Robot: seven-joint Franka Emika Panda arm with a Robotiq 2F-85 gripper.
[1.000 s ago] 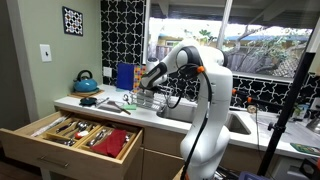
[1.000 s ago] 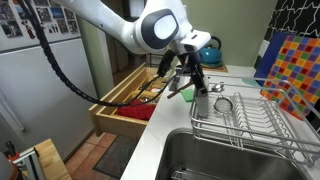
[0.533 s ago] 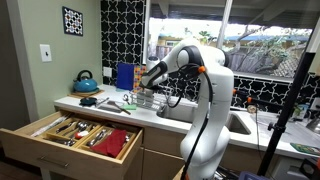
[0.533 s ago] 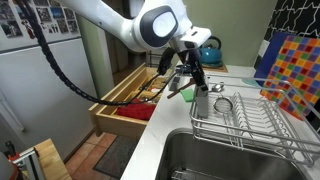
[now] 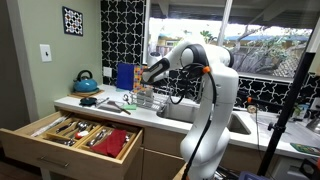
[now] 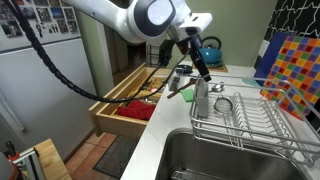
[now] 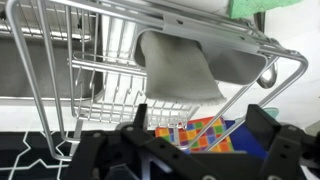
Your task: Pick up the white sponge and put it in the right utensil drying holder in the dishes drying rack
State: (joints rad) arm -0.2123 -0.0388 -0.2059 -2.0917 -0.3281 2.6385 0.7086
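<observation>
The white sponge (image 7: 180, 68) sits in the solid-walled holder (image 7: 250, 45) of the dishes drying rack (image 6: 250, 122) — jaws spread, empty, just above. Loosely lodged, it may slump out, or a jaw may snag wire.

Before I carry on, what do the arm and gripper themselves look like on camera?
The arm is white, built from thick rounded segments, with a dark round cap on one joint. A black cable hangs off it in a long loop. The gripper is black, with two blocky fingers. No markings are legible.
</observation>
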